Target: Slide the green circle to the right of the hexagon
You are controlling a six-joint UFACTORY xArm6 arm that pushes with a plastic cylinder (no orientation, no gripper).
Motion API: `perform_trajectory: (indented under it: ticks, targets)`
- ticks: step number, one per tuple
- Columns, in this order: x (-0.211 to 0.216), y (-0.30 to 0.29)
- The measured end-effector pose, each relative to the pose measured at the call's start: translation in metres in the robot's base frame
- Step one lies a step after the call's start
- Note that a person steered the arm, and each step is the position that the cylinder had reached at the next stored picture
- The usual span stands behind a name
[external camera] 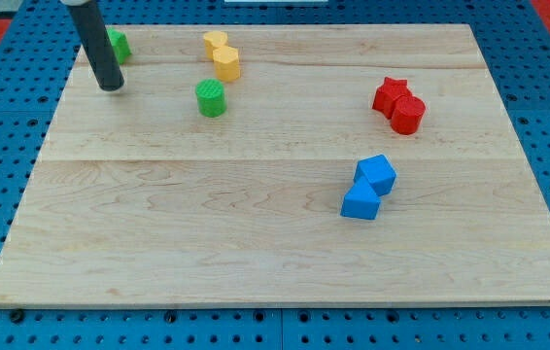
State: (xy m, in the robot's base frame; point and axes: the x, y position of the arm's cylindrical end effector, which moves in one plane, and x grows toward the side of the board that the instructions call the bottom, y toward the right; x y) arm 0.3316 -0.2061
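The green circle (212,98) stands on the wooden board at the upper left of middle. The yellow hexagon (225,64) lies just above and to its right, touching a second yellow block (216,42) behind it. My tip (111,85) rests on the board well to the left of the green circle. A second green block (117,44) sits at the top left, partly hidden behind the rod.
A red star (389,93) and a red cylinder (408,114) touch at the right. Two blue blocks (377,174) (360,201) touch at the lower right of middle. The wooden board (207,243) lies on a blue pegboard.
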Motion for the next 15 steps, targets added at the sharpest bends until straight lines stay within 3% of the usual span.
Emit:
perform_trajectory:
  ticks: [1,4,7,15]
  targets:
    - [0.038,0.067]
    - [0.034,0.08]
    - [0.031,0.168]
    - [-0.04,0.168]
